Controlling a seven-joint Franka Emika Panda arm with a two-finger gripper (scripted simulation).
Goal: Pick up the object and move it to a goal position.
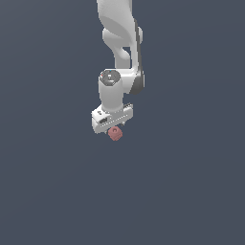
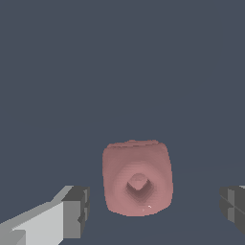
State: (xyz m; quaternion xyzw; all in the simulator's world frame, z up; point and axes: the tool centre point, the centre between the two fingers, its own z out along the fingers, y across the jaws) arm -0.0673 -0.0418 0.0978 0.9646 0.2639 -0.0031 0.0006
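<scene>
Item 1, arm (image 1: 119, 43): white, jointed, hanging down from the top of the exterior view, wrist turned downward over a plain dark grey counter (image 1: 52, 191).

Item 2, claw (image 1: 116, 128): white body with dark pads. In the wrist view one pad (image 2: 76, 212) stands on one side of the block and the other pad (image 2: 234, 209) on the far side, each with bare counter showing between it and the block. State: released, spread wide, touching nothing.

Item 3, block (image 2: 137, 183): small, dull red-pink, roughly cube-shaped with rounded edges and a recessed hollow in its upper face (no other markings to be made out). Position: between the two pads, nearer the first than the second; in the exterior view the block (image 1: 115, 134) peeks out just beneath the claw. It appears to rest on the counter, though no shadow confirms this.

Step in hand, as judged: the approach to the pick, with the claw straddling the block and no grasp made.

Next move, as judged: a slight sideways correction so the block sits midway, a little more descent if the pads ride high, then closing on two opposite flat sides before any lift. No goal marker is visible in either view.
</scene>
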